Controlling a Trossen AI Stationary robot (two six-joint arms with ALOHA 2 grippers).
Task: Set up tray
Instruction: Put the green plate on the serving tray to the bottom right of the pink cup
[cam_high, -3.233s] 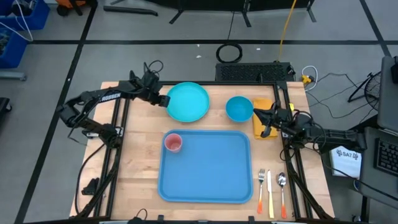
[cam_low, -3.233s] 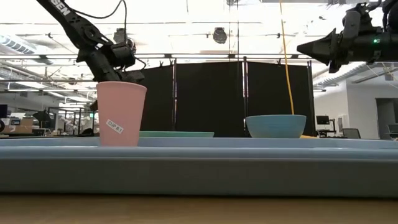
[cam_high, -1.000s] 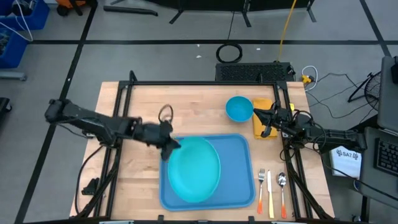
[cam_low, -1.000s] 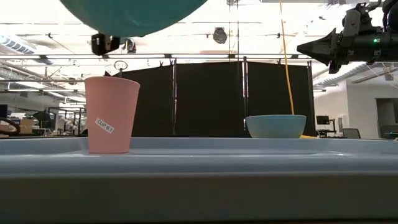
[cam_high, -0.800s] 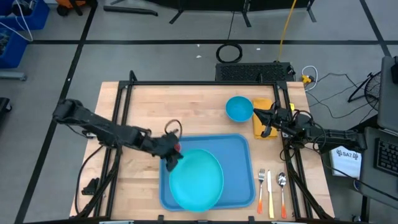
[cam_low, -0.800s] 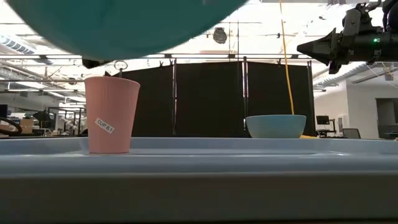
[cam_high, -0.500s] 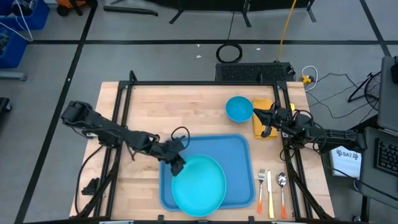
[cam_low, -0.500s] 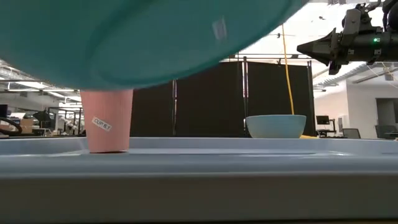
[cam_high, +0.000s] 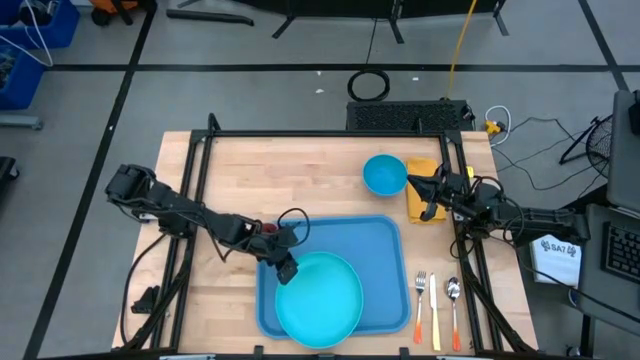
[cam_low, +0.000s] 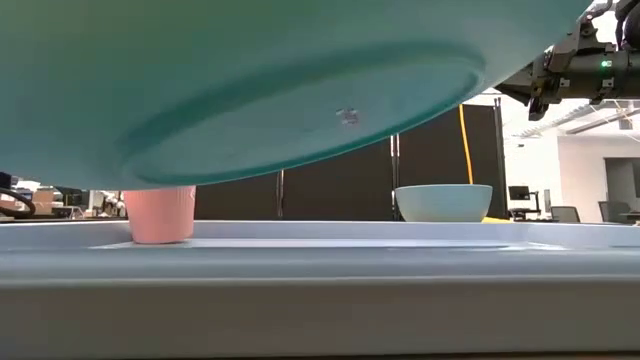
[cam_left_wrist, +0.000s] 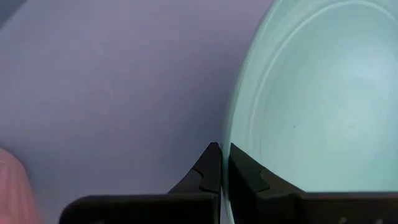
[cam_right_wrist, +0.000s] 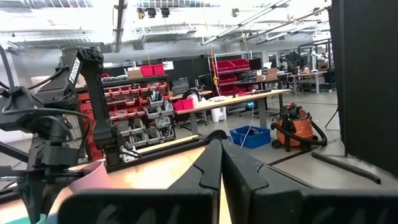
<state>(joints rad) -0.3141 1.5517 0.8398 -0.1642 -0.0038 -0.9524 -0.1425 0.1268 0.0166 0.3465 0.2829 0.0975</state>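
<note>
The blue tray (cam_high: 385, 240) lies in the middle of the table. My left gripper (cam_high: 287, 271) is shut on a round turquoise plate (cam_high: 322, 299), which hangs over the tray's near half. In the low view the plate's underside (cam_low: 300, 90) fills the top of the picture. A pink cup (cam_low: 160, 214) stands on the tray's far left corner, mostly hidden under my left arm in the high view. My right gripper (cam_high: 430, 200) is shut and holds nothing, raised at the table's right side over a yellow napkin (cam_high: 420, 176). My left gripper pinches the plate's rim (cam_left_wrist: 231, 134) between its two fingers, on the plate's far left side. The fingers slant down from the table's far left. The plate is held clear above the tray, tilted, with its underside showing in the low view.
A blue bowl (cam_high: 384, 174) stands on the wood beyond the tray's far right corner, beside the napkin. A fork (cam_high: 420, 300), a knife (cam_high: 435, 312) and a spoon (cam_high: 453, 305) lie right of the tray near the front edge.
My left gripper has carried the plate toward the table's near edge, a little to the right, and stayed shut on its rim. The plate now hangs over the tray's near half and fills more of the low view.
</note>
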